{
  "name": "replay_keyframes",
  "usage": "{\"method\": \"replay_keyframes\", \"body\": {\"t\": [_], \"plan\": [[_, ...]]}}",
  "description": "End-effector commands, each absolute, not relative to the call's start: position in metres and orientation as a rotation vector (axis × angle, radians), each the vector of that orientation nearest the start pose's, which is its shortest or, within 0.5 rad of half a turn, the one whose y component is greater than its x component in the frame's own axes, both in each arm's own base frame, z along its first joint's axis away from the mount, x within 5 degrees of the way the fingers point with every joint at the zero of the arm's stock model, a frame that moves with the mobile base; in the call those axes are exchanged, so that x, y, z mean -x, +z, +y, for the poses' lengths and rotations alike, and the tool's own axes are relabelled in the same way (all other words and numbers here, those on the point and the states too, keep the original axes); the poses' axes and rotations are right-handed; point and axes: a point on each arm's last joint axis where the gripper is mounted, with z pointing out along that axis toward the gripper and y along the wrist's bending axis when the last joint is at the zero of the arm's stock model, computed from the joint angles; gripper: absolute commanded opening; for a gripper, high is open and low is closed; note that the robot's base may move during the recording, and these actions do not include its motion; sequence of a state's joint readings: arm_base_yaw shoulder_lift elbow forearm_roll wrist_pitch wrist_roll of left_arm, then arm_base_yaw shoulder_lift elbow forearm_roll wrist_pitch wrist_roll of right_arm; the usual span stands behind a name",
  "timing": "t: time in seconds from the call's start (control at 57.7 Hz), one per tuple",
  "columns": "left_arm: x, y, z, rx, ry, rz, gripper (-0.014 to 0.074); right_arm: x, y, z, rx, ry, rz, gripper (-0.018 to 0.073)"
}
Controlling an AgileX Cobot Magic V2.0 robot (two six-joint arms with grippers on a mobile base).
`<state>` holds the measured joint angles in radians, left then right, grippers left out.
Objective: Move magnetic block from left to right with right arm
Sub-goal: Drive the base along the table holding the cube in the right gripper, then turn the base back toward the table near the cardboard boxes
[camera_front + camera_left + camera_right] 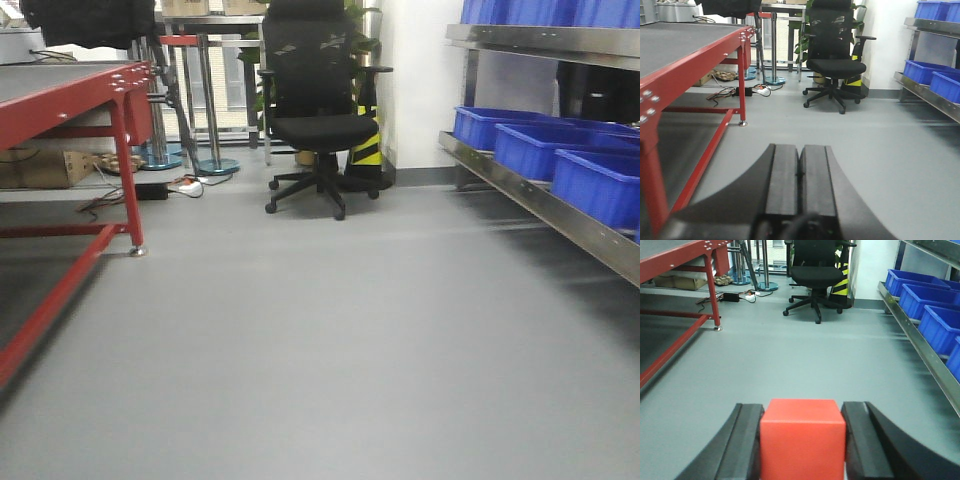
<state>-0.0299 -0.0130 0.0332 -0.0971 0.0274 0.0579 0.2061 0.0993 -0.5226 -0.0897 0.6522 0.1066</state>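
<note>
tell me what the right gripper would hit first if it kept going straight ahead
The right gripper, shut on the magnetic block, points over grey floor toward the black office chair. The way looks free up to the chair, though depth is hard to judge.

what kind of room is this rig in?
Probably a workshop or lab: steel shelving holding blue bins, a red-framed workbench, and an office chair on bare grey flooring.
</note>
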Motion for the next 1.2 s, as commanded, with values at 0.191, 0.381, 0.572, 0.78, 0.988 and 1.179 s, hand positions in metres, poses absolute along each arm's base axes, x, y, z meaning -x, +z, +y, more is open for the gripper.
{"method": "replay_keyframes", "body": {"t": [0.191,0.381,0.572,0.78,0.988,1.179], "plan": [[-0.0555,0.2068,-0.0015,0.015,-0.066,1.442,-0.0126,-0.0222,0.3335,-0.0001,0.109,0.132,1.608,0.0225],[-0.0555,0.2068,-0.0015,0.015,-0.066,1.442,-0.0126,-0.0222,0.3335,-0.0001,0.109,0.132,1.608,0.0225],[-0.0555,0.2068,-0.0015,0.015,-0.066,1.442,-0.0126,-0.0222,0.3331,-0.0002,0.109,0.132,1.612,0.0225],[-0.0555,0.2068,-0.0015,0.015,-0.066,1.442,-0.0126,-0.0222,0.3332,-0.0002,0.109,0.132,1.612,0.0225],[-0.0555,0.2068,-0.0015,0.015,-0.066,1.442,-0.0126,-0.0222,0.3331,-0.0002,0.109,0.132,1.613,0.0225],[-0.0555,0.2068,-0.0015,0.015,-0.066,1.442,-0.0126,-0.0222,0.3331,-0.0002,0.109,0.132,1.612,0.0225]]}}
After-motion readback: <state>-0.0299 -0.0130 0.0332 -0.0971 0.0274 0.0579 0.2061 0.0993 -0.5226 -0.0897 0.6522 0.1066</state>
